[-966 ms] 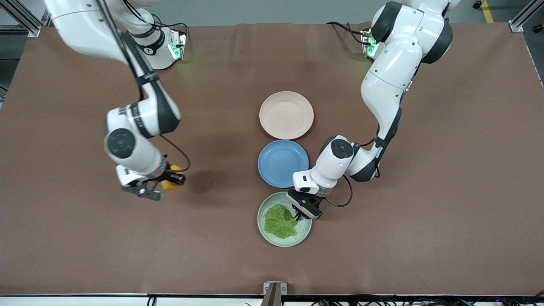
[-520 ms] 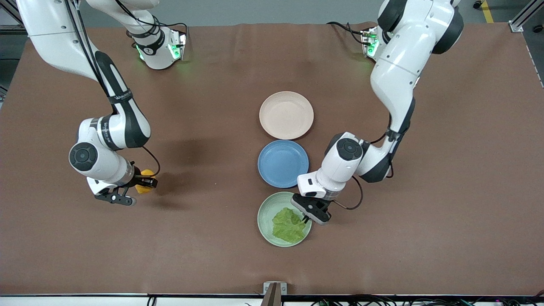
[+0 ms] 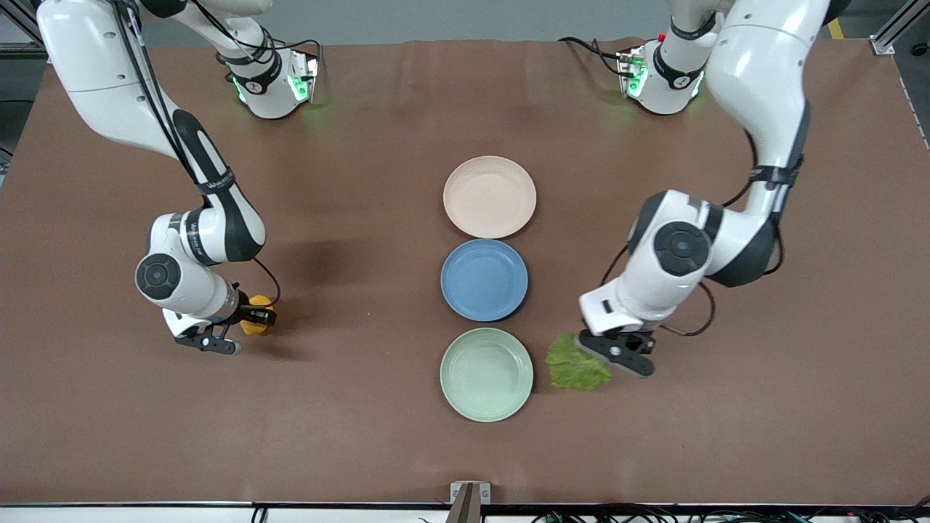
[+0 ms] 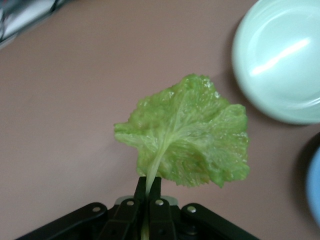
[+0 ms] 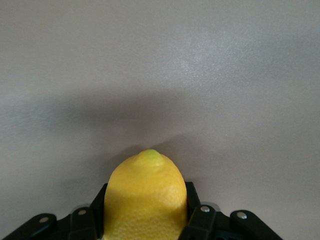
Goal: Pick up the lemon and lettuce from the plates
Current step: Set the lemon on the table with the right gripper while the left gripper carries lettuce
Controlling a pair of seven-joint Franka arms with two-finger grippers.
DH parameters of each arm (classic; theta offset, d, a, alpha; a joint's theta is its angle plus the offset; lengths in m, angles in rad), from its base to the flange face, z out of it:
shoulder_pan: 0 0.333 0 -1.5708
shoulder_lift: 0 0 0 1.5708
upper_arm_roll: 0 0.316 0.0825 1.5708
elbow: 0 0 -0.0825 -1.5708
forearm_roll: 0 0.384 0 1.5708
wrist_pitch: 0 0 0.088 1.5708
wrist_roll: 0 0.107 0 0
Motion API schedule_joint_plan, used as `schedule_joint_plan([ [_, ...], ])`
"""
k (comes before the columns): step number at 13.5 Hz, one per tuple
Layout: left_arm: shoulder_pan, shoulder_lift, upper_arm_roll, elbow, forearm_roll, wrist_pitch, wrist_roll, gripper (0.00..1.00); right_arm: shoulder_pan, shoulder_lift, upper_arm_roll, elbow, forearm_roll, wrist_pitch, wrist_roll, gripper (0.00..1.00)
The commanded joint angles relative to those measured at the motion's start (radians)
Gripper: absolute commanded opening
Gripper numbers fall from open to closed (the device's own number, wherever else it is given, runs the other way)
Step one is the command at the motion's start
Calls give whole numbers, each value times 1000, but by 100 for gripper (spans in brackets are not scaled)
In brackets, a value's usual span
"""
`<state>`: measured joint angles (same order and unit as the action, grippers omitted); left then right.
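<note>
**Both grippers loaded, all three plates bare**

The left gripper pinches the pale stem of the flat, crinkled green lettuce leaf over the brown table, just beside the round mint-green plate, toward the left arm's end. The right gripper clamps the small orange-yellow lemon low over the table toward the right arm's end, well apart from the beige-pink plate and the blue plate. Lettering on the right forearm is too small to read.
</note>
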<state>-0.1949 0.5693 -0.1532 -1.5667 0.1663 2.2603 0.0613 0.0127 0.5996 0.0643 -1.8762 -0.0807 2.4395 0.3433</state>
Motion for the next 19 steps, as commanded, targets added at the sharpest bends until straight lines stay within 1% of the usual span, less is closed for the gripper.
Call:
schedule_joint_plan([
  [1,64,-91,-6,-180,13,15,6,1,-33,2,20,-6,-5,12,-14,26],
  [2,75,-106,-6,-217,15,19,-6,1,-36,0,20,-3,-5,7,-29,69],
  [3,80,-126,-6,-260,13,31,-11,1,-37,-4,20,0,-5,3,-39,100],
  [4,80,-143,-5,-301,15,50,-11,1,-37,-12,20,9,-5,0,-43,100],
  [5,89,-160,-5,-349,13,82,-12,4,-36,-18,22,29,-5,-22,-49,100],
  [7,115,-173,-6,-410,13,117,-12,5,-37,-29,20,121,-5,-158,-72,100],
  [8,123,-175,-6,-420,13,117,-15,7,-42,-32,20,165,-5,-230,-93,100],
  [9,123,-175,-6,-426,13,116,-23,14,-42,-41,20,208,-7,-297,-113,100],
  [10,123,-172,-6,-431,13,117,-29,17,-46,-53,20,251,-13,-359,-151,100],
  [13,121,-166,-8,-431,13,117,-37,17,-89,-93,19,368,-10,-550,-280,100],
  [16,115,-163,-6,-440,15,117,-66,17,-131,-132,19,494,-11,-782,-346,100],
  [17,117,-163,-6,-440,15,117,-66,17,-140,-153,19,506,-7,-827,-348,100],
  [19,123,-167,-2,-440,15,111,-64,17,-154,-164,23,529,-14,-868,-349,100],
])
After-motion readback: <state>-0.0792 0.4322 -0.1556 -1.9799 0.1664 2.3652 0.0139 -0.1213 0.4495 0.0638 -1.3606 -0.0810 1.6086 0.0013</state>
